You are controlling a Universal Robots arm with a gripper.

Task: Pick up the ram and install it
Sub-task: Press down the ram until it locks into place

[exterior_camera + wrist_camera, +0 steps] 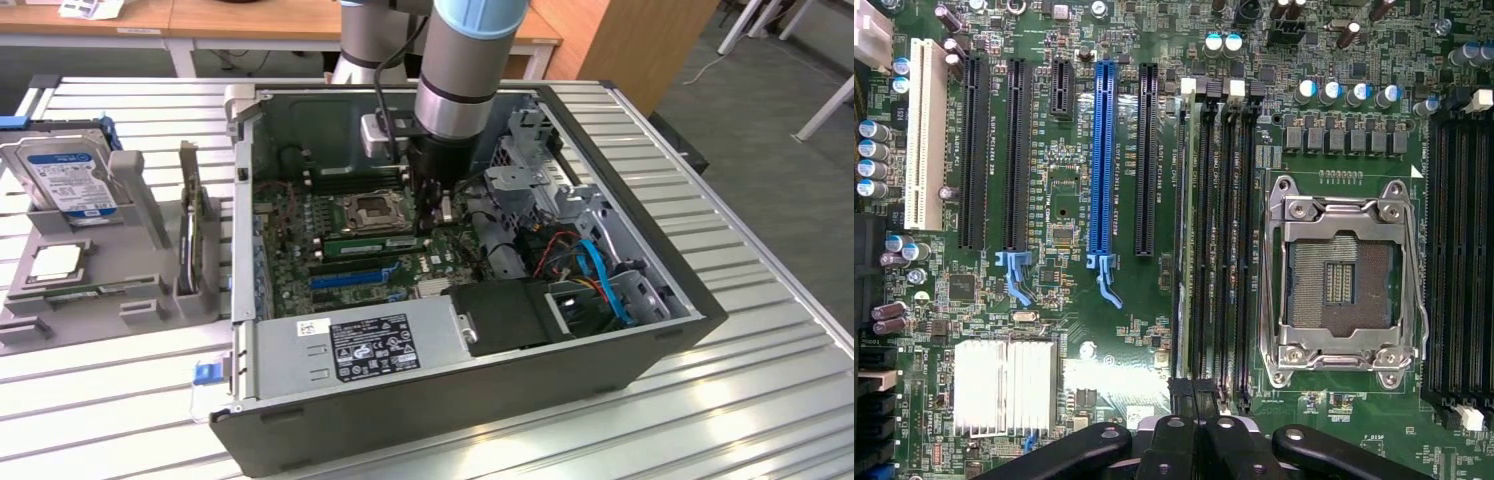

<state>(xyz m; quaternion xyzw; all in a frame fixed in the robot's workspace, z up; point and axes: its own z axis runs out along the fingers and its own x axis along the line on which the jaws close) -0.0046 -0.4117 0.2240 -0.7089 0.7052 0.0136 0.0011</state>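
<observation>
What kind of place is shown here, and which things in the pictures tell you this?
Probably a robotics lab or a test bench for computer assembly. An open computer case lies on a slatted metal table, a hard drive stands in a grey fixture, and wooden desks stand behind.

I stand at a work table of ribbed, pale silver metal slats (747,400) that catch the light in bright bands, strongest toward the exterior view's left. Behind it runs a light wooden desk with a white frame and white legs (240,20), and next to that, toward the exterior view's right, a tall cabinet of orange-brown wood (621,45). Beyond the table's edge on that side lies a grey carpeted floor (767,110), crossed by slanting white metal legs (827,100) of more furniture. A thin pale cable (705,72) trails across that carpet near the cabinet.
</observation>
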